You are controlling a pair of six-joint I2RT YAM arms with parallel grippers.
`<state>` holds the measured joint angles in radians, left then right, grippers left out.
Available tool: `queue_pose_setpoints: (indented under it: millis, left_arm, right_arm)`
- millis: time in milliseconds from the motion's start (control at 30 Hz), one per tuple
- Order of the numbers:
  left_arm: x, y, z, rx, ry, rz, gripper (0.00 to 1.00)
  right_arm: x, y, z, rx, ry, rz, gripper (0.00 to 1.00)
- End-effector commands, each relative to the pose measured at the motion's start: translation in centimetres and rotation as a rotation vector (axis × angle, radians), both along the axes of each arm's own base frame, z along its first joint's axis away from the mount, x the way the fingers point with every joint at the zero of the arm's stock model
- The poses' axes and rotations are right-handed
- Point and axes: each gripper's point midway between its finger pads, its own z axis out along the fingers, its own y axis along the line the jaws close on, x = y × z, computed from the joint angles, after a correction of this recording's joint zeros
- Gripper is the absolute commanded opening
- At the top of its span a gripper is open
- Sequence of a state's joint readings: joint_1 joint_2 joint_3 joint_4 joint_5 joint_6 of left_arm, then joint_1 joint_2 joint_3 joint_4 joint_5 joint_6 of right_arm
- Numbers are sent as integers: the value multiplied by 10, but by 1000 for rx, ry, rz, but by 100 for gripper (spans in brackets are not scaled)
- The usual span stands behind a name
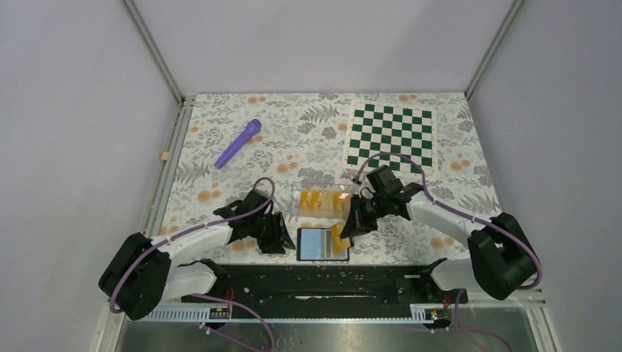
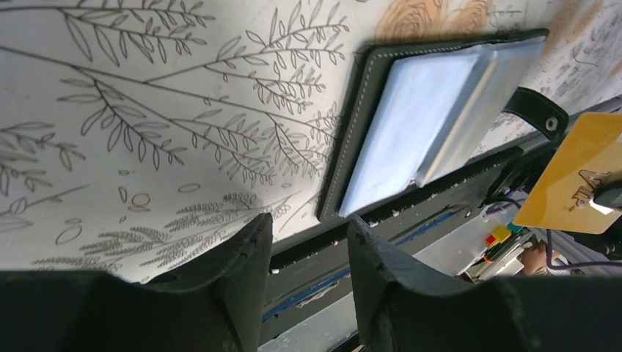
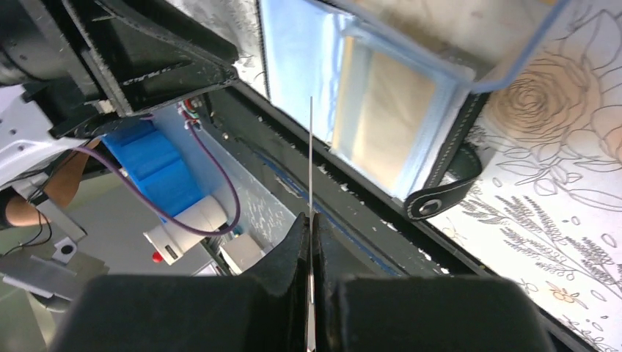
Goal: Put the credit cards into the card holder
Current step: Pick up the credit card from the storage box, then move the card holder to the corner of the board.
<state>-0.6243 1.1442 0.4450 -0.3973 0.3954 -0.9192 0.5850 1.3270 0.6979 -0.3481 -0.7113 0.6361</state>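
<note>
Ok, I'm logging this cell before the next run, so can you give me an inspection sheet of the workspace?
Surface: floral cloth, lying flat.
Job's things: wallet lying open near the front edge; one card held over its right side; more cards in a clear box behind it.
Clutter: purple object at far left; chequered mat at far right.
End effectors: left end effector open and empty, beside the wallet; right end effector shut on the card.
Cables: purple cables run along both arms.
Surroundings: plain walls and metal posts; a person's arm and some equipment, including a blue bin, beyond the front edge.
</note>
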Motion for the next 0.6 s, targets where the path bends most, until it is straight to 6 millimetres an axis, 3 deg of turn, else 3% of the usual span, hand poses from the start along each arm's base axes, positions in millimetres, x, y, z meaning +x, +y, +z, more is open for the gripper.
queue_pose_setpoints:
  millis: [0, 567]
  left_arm:
    - [10, -13, -3, -34, -5, 18, 41]
    - [3, -35, -21, -25, 69, -5, 38]
  right_arm:
    - [17, 2, -16, -68, -28, -37, 0]
    - [96, 11, -23, -260, -117, -81, 0]
